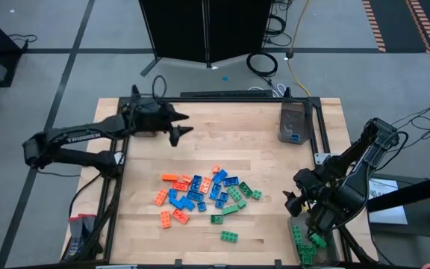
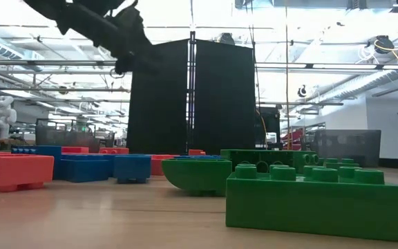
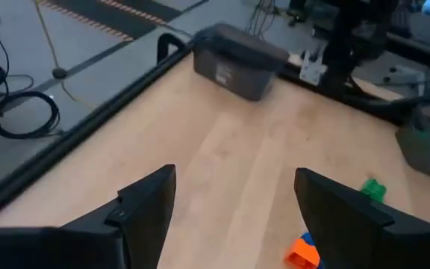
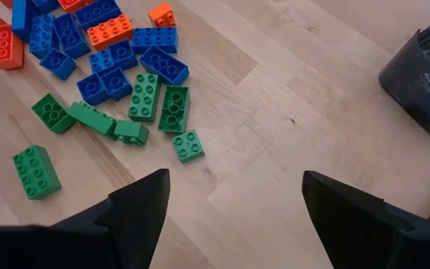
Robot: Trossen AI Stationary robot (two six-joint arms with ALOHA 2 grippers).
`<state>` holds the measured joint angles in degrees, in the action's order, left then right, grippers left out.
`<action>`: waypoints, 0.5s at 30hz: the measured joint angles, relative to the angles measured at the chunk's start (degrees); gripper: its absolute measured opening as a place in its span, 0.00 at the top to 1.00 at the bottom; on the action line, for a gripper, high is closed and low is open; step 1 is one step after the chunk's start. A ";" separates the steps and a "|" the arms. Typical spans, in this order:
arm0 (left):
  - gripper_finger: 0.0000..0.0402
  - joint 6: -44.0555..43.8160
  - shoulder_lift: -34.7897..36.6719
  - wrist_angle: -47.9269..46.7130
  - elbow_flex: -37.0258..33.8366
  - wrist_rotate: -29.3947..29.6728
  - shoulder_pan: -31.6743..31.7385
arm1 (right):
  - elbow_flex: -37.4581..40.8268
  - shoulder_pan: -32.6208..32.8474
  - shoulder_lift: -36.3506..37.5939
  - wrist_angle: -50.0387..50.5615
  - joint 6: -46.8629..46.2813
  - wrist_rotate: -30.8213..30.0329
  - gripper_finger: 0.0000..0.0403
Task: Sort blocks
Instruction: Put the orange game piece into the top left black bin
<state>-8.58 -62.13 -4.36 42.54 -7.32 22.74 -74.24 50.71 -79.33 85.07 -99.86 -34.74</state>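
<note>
The blocks point(image 1: 204, 193) lie in a loose pile of orange, blue and green on the middle of the wooden table; the right wrist view also shows this pile point(image 4: 118, 67). One green block point(image 1: 229, 237) rests apart from it, nearer the front edge. My left gripper point(image 1: 185, 125) hangs open over bare wood at the far left of the table, behind the pile, and its wrist view shows nothing between the fingers point(image 3: 235, 175). My right gripper point(image 1: 290, 200) stands open above the table's right side beside the pile, also with nothing between the fingers point(image 4: 236, 175).
A grey bin point(image 1: 293, 123) holding blue blocks stands at the far right corner. A second bin point(image 1: 304, 243) holding green blocks stands at the near right, under the right arm. Something red point(image 1: 80, 223) sits off the near left edge. A black frame rail point(image 1: 316, 127) borders the table.
</note>
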 joint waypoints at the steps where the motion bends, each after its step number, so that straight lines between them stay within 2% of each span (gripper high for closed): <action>1: 0.31 -0.43 -1.08 0.19 0.00 0.47 -1.02 | 0.00 -0.01 0.00 -0.01 -0.02 -0.01 0.26; 4: 0.31 -4.20 -5.48 1.81 0.00 0.75 -4.16 | 0.00 -0.01 0.00 0.03 0.00 -0.17 0.26; 9: 0.31 -1.36 -14.11 6.60 -0.02 0.22 -10.11 | 0.00 0.00 0.00 0.05 0.00 -0.26 0.26; 15: 0.31 -1.49 -21.86 13.54 -0.02 -0.41 -13.27 | 0.00 0.01 0.00 0.05 -1.35 -0.24 0.26</action>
<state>-10.07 -83.99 9.18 42.52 -7.74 9.47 -74.24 50.72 -79.33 85.12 -101.20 -34.98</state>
